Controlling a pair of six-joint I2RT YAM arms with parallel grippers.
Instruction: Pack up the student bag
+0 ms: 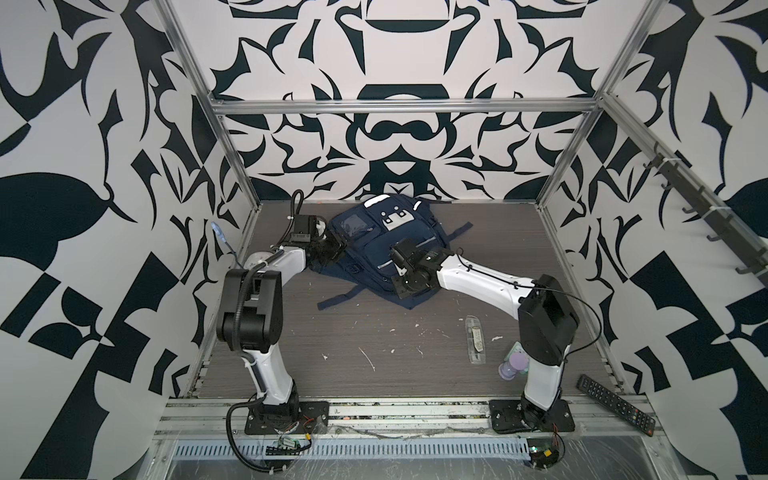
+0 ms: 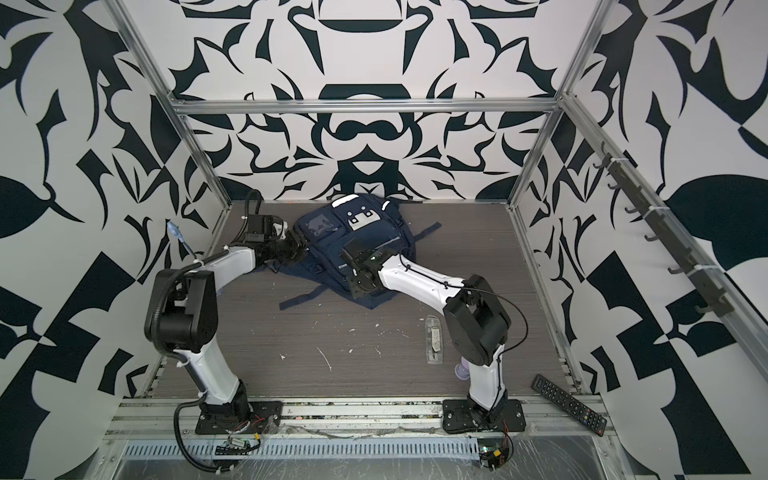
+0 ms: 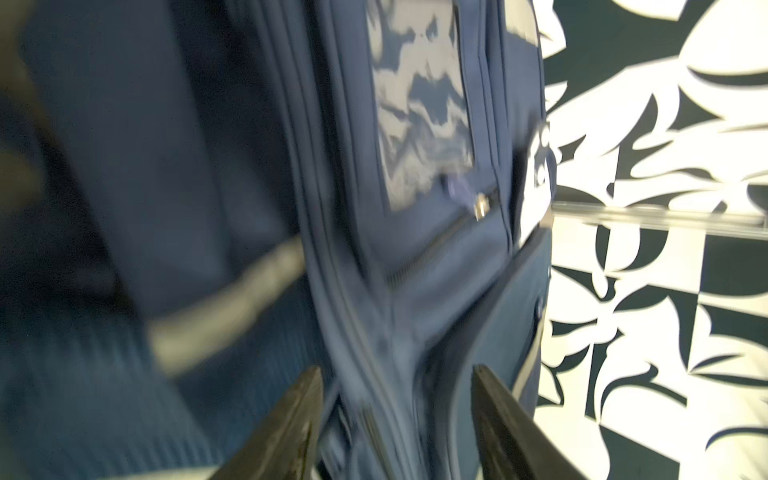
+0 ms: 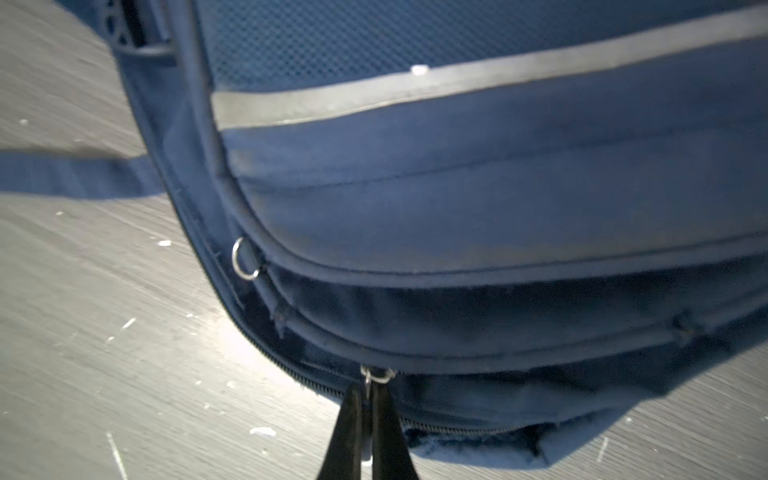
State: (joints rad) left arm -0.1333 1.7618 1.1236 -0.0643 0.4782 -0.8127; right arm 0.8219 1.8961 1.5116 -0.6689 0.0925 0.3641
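**Bag toward the far middle of the desk, one pincer on its zip**

Near the front right corner of the desk (image 1: 332,332), a purple bottle (image 1: 515,365) is half hidden behind the right arm (image 1: 544,324), so I cannot make out its full shape. A clear case (image 1: 475,340) lies near it, its contents too small to tell. A remote (image 1: 615,405) sits on the frame rail past that corner.

The student bag (image 1: 374,245) lies flat from mid-desk to the back edge, straps splayed to both sides. The right pincer (image 4: 370,390) is buried under its own wrist in both top views. The right wrist view shows it pressed together on a metal zip pull (image 4: 376,374) at the bag's near edge.

The left wrist view is smeared with blur. There the left pincer (image 3: 397,370) stands spread at the bag's left side, a ridge of fabric between its fingers. Whether they touch it I cannot tell.
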